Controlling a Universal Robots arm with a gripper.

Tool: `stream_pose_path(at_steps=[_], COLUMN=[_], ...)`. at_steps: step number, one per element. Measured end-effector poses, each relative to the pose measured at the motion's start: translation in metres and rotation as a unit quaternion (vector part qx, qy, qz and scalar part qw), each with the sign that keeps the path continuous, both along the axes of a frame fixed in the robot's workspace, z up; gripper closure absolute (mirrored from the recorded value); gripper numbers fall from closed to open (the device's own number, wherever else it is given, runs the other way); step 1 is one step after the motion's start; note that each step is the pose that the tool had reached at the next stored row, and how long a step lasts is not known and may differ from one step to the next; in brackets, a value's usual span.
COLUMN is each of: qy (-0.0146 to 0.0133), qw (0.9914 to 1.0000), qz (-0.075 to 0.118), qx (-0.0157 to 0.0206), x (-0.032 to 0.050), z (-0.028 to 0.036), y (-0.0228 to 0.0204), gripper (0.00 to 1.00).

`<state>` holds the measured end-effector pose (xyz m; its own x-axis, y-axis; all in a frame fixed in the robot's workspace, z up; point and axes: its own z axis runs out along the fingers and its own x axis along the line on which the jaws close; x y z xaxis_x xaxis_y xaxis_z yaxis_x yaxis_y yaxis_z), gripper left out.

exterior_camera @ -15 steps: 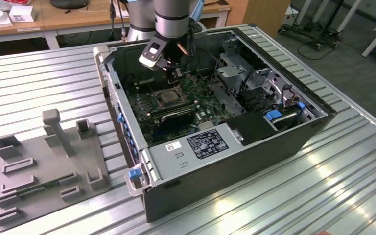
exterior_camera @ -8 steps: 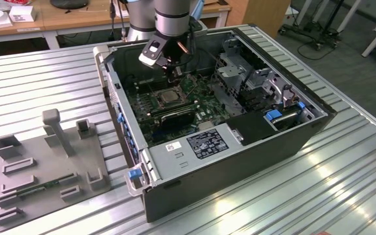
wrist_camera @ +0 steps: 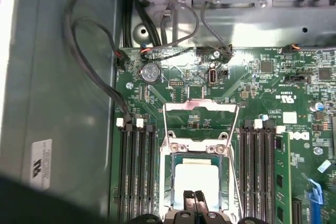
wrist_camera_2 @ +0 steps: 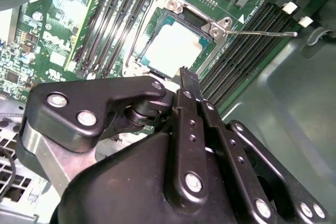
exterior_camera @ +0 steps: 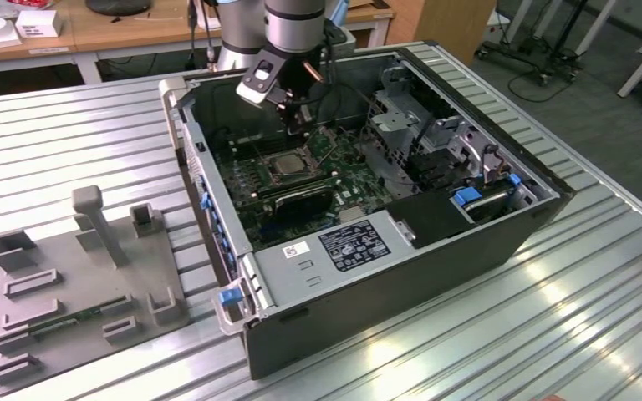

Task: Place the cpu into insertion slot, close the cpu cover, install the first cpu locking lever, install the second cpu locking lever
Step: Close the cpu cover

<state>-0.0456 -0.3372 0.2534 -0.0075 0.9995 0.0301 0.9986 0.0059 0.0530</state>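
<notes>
cpu (wrist_camera: 195, 179) seated in insertion slot (wrist_camera_2: 181, 19), cpu cover (wrist_camera: 199, 148) still up
gripper (wrist_camera: 195, 199) jaws clenched empty above it; locking lever (wrist_camera_2: 262, 33) looks unlatched

Exterior view overlooks the whole case (exterior_camera: 410, 284); both wrist views closely face the insertion slot (wrist_camera_2: 184, 18) (wrist_camera: 199, 158)
</notes>
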Motion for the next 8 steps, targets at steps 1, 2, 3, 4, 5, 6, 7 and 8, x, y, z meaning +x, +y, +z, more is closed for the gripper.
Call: stream_pose_path(at_steps=[1,2,3,4,5,6,7,8], qy=[0.0000,0.0000,0.0000,0.0000,-0.0001,-0.0001,-0.0002,-0.0003], qw=[1.00000,1.00000,1.00000,1.00000,1.00000,1.00000,1.00000,1.00000], qz=[0.000,0.000,0.000,0.000,0.000,0.000,0.000,0.000], qx=[0.0001,0.0000,0.0000,0.0000,0.0000,0.0000,0.0000,0.0001], x=[0.0000,0.0000,0.0000,0.0000,0.0000,0.0000,0.0000,0.0000], z=[0.0022,0.0041,0.0051,0.0059,0.0066,0.0074,0.0079,0.0080], y=[0.0000,0.0000,0.0000,0.0000,0.0000,0.0000,0.0000,0.0000], gripper=[0.89,0.89,0.89,0.89,0.89,0.89,0.89,0.89])
